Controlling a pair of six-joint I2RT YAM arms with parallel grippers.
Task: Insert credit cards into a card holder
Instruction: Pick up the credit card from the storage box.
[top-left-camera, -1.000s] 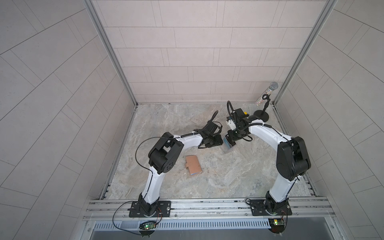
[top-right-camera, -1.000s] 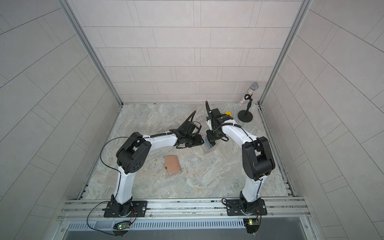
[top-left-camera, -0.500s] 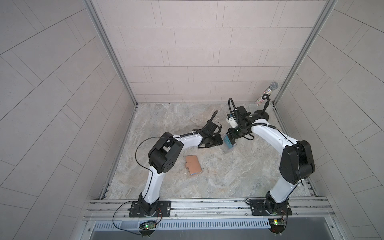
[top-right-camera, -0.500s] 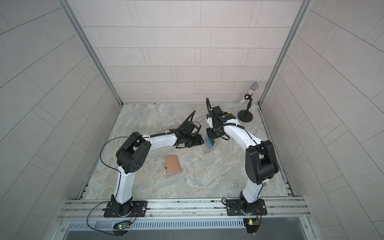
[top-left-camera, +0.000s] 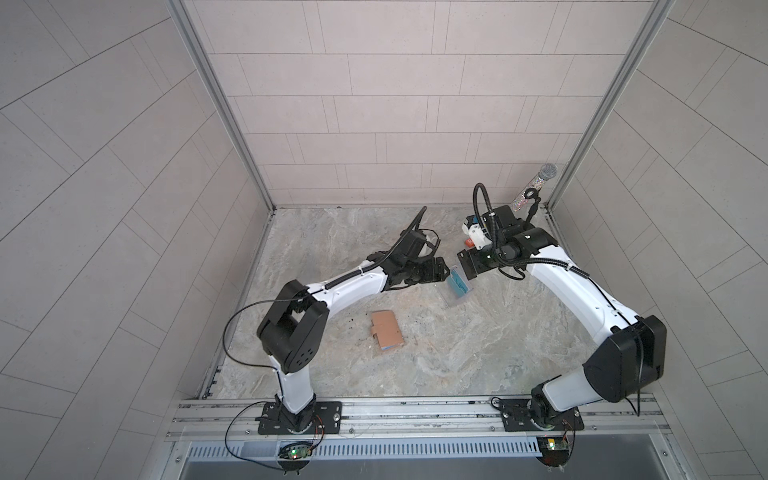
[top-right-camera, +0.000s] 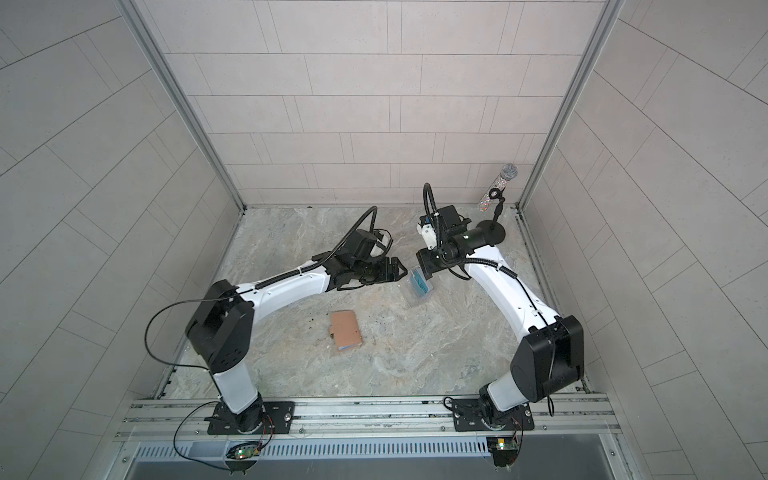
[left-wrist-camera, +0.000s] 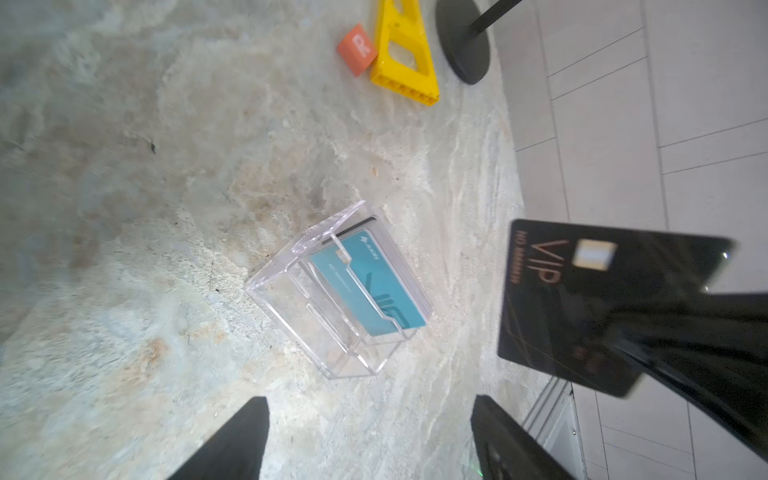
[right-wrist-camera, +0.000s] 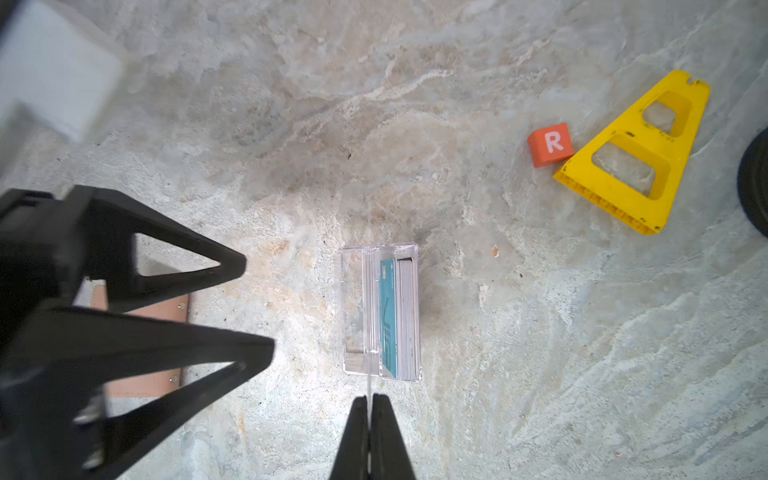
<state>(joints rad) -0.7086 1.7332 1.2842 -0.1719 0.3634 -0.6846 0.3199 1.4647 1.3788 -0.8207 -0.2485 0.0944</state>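
A black, gold-lettered "VIP" credit card is clamped between the closed right jaws — the left jaws are spread wide, empty. The tan card holder is laid flat on the worktop nearby.

Soft, even light from overhead fills my cell, bright without harsh glare, and shadows on the table are faint. In both top views the wall tile lines run straight toward the edges. Ahead of my left gripper the clear box is fairly crisp, with small glints on its rim, while the dark card beside it is smeared. Beside my right gripper, my other gripper's fingers loom blurred
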